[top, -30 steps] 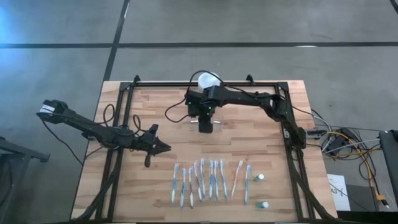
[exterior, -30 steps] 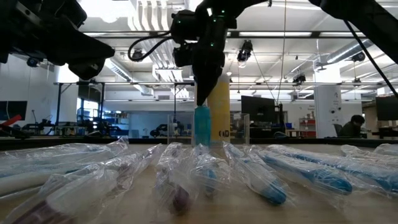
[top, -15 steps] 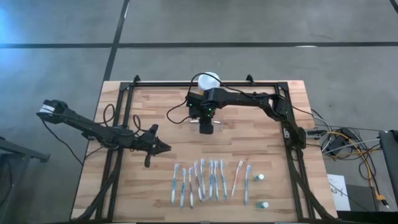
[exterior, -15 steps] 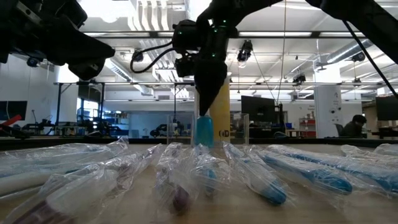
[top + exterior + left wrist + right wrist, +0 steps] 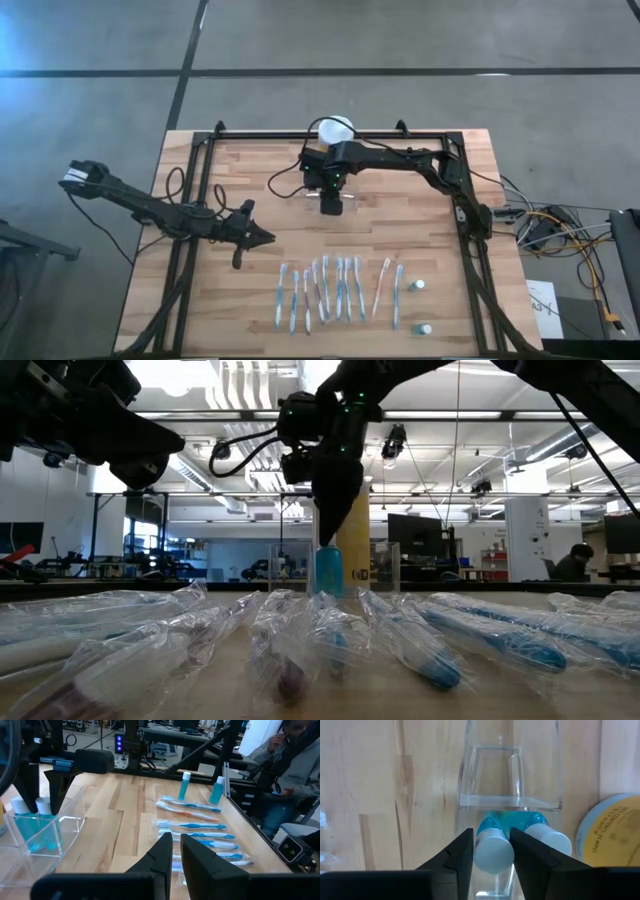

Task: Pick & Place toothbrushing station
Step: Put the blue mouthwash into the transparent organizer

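Station: the clear plastic toothbrushing station (image 5: 510, 800) sits toward the far middle of the table, just beside the yellow jar (image 5: 610, 840).
Inside it: two blue tubes with white caps (image 5: 492, 851), standing upright side by side in one compartment. The next compartment looks bare.
Right gripper: right gripper (image 5: 491, 851) is straight above the station, fingers either side of one tube's cap. Can't tell if they're pinching it or letting go.
Left gripper: left gripper (image 5: 172, 851) waits high over the left-middle of the table, fingers nearly together, holding nothing.
Leftovers: bagged toothbrushes (image 5: 338, 292) lined up at the near edge, two more tubes (image 5: 421, 306) beside them, probably next to go in.
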`<state>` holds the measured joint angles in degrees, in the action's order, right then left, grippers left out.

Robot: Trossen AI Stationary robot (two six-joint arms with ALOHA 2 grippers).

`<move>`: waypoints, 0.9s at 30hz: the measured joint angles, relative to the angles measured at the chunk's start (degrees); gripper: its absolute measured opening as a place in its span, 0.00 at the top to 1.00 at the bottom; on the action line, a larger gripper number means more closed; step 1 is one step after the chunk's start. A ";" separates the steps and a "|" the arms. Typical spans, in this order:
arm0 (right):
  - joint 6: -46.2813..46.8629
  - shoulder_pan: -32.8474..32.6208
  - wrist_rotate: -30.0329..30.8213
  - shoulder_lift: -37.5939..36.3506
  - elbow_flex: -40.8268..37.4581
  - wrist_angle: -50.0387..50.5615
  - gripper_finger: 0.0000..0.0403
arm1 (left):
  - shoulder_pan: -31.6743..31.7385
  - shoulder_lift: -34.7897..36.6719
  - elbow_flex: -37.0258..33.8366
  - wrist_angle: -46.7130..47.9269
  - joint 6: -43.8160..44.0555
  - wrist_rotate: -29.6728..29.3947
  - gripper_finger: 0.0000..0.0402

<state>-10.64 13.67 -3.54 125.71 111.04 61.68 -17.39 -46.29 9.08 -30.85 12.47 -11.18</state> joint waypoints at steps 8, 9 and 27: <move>0.03 0.02 0.23 -0.46 0.20 2.12 0.57 | 0.00 0.00 0.00 0.02 -0.18 -0.02 0.89; 0.11 0.02 0.27 -0.50 0.20 2.48 0.56 | 0.00 0.00 0.00 0.01 -0.20 -0.02 0.89; 0.21 0.00 0.04 -5.08 0.29 3.99 0.50 | -0.04 0.00 0.00 0.01 -0.66 -0.02 0.89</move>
<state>-10.44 13.67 -3.50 120.63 111.33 65.67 -17.43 -46.28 9.08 -30.84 11.81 -11.20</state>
